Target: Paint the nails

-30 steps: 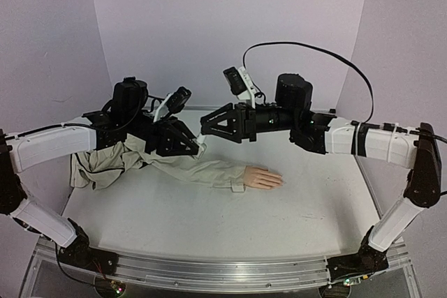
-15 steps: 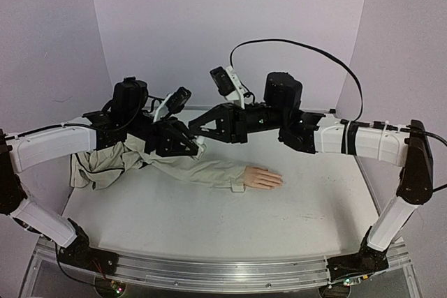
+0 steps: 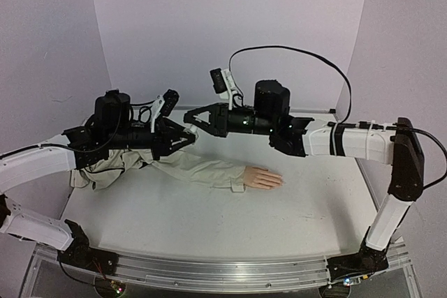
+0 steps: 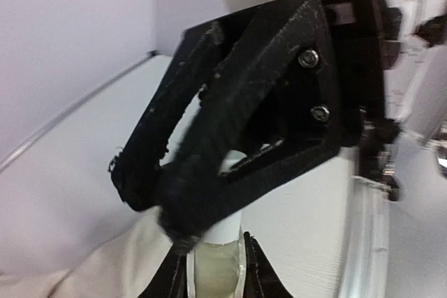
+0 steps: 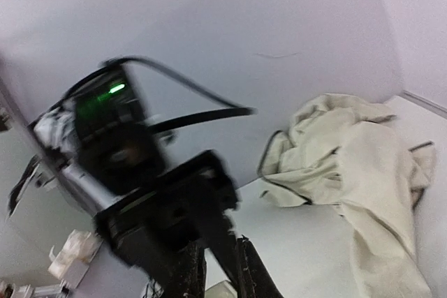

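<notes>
Backdrop: pale lilac walls (image 3: 230, 26) close in a white table (image 3: 209, 235) on three sides.
Task's thing: the mannequin hand (image 3: 262, 177) lies flat just right of the table's centre, fingers pointing to 3 o'clock. The nails (image 3: 279, 180) sit at that 3 o'clock end, too small to show any paint, and nothing touches them.
Sleeve: the beige sleeve (image 3: 202, 169) runs from the wrist toward 9 o'clock and ends in a bunched jacket (image 3: 94, 169).
Left arm: the left gripper (image 3: 188, 137) has its fingers pressed on either side of a small bottle (image 4: 218, 266), holding the pale body with the top pointing away from its wrist.
Right arm: the right gripper (image 3: 191, 117) reaches in from 3 o'clock. Its fingers look pinched onto the white cap (image 4: 228, 234), though blur in both wrist views leaves that grip less than certain.
Meeting place: the two grippers join in the air at about 10 o'clock from the mannequin hand, above the sleeve and well apart from the nails.
Step in hand: most likely opening the bottle; no painting has begun.
Risk, slip: if the pinch on the cap is shallow, the fingers may skid round it without turning it.
Risk, twist: the bottle could rotate inside the left fingers, so the cap never loosens.
Risk, spill: a sudden release could tip polish onto the sleeve right below.
Risk, later: the mannequin hand looks unanchored, so a firm stroke might push it toward 3 o'clock.
</notes>
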Available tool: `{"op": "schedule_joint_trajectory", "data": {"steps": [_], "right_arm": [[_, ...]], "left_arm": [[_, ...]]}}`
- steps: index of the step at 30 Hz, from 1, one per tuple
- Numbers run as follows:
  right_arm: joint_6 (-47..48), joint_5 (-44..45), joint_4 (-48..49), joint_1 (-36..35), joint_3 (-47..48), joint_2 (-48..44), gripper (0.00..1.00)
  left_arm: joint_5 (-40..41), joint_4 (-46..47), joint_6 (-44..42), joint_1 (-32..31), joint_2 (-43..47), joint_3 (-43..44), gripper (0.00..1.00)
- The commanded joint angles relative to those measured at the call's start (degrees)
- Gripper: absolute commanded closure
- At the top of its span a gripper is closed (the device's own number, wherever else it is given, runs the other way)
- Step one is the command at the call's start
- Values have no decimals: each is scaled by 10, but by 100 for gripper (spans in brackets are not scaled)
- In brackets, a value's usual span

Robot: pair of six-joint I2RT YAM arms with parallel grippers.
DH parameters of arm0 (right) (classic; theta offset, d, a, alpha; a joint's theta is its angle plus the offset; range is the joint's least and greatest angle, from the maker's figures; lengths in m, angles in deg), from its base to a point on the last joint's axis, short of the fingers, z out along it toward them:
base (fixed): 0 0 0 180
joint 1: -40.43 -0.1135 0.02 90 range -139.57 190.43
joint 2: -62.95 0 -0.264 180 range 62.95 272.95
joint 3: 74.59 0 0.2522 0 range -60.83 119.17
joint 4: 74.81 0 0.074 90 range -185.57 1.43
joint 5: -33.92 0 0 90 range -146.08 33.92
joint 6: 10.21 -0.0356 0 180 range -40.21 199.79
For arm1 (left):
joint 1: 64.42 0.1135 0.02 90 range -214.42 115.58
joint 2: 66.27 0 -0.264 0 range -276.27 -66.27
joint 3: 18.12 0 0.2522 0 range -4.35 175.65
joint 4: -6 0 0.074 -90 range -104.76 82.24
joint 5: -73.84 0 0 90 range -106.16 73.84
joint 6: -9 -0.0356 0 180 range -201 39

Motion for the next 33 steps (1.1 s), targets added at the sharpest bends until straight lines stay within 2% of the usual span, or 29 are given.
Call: {"op": "schedule_joint_trajectory", "data": {"steps": [1,3,5,9,12,15,20,23,25,26,30,33], "right_arm": [[-103,308,-141,-71,82,44,100],[-126,422,-219,-108,160,85,100],[-115,482,-215,-145,193,107,100],[-114,496,-198,-145,203,113,100],[-86,457,-165,-134,169,78,100],[-53,384,-153,-106,141,48,59],[13,328,-151,-56,56,-31,32],[65,250,-144,-26,0,-87,17],[110,184,-145,-23,-27,-119,6],[129,134,-145,-23,-39,-134,2],[170,19,-135,-16,-96,-194,2],[164,-50,-117,-12,-107,-204,4]], "left_arm": [[605,35,-111,-4,8,-6,100],[643,34,-150,-22,-7,6,100],[608,32,-144,-29,-6,5,100],[458,32,-135,-31,21,-7,100],[379,32,-134,-31,27,-9,100],[322,31,-125,-31,28,-6,100],[213,29,-111,-30,28,-2,100],[167,28,-97,-30,20,1,100],[85,23,-72,-24,10,9,100],[26,22,-60,-20,3,17,100],[-262,22,-2,0,-51,65,100],[-382,22,33,4,-95,95,100]]}}
